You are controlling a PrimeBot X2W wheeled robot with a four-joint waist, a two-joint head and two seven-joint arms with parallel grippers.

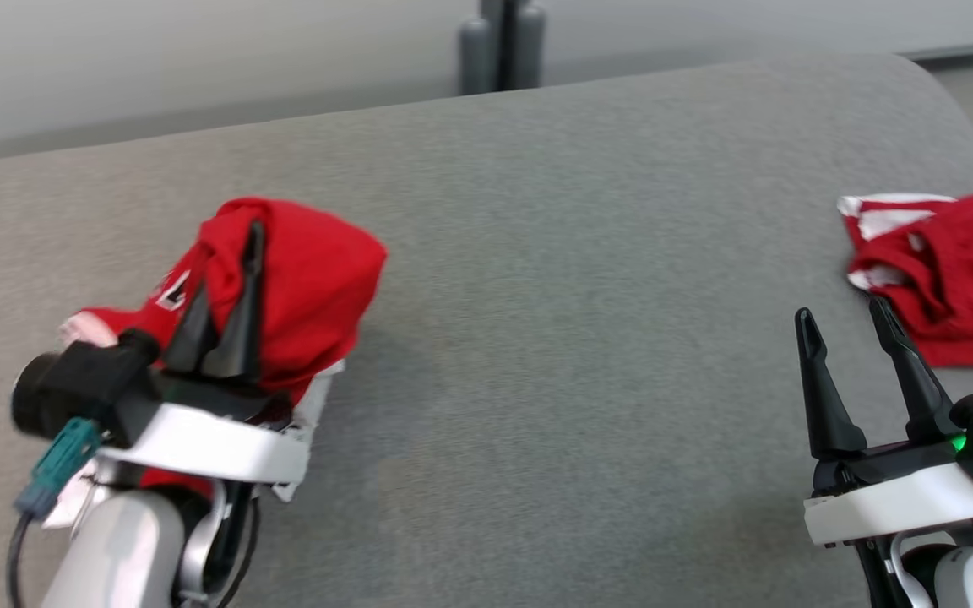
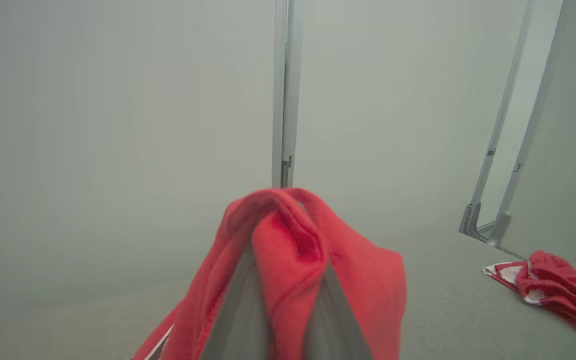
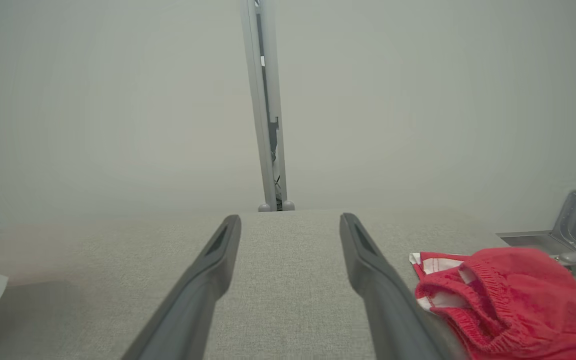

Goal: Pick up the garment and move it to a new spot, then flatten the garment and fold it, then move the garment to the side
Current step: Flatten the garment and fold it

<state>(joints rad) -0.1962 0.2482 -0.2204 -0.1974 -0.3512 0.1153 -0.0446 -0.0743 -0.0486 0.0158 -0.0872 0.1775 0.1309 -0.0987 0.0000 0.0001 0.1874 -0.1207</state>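
Clamps the left fingers (image 1: 241,321) tight on the red garment (image 1: 309,270) at the lower left of the head view, with cloth bunched over both tips and draping down around the wrist. Holds the right fingers (image 1: 820,388) spread wide and empty at the lower right, tips just beside a second garment (image 1: 951,279), red and white, crumpled on the grey table (image 1: 537,295) at the right edge.

**A:** Where's your garment sitting right now?

**B:** Your red garment (image 1: 309,279) is bunched up, pinched in the closed left gripper (image 1: 229,262) and draped over its fingers, above the left part of the grey surface (image 1: 579,253). White print and white trim are showing.

**A:** And the other one?

**B:** The second red piece (image 1: 951,279), white-edged, lies crumpled at that surface's right edge.
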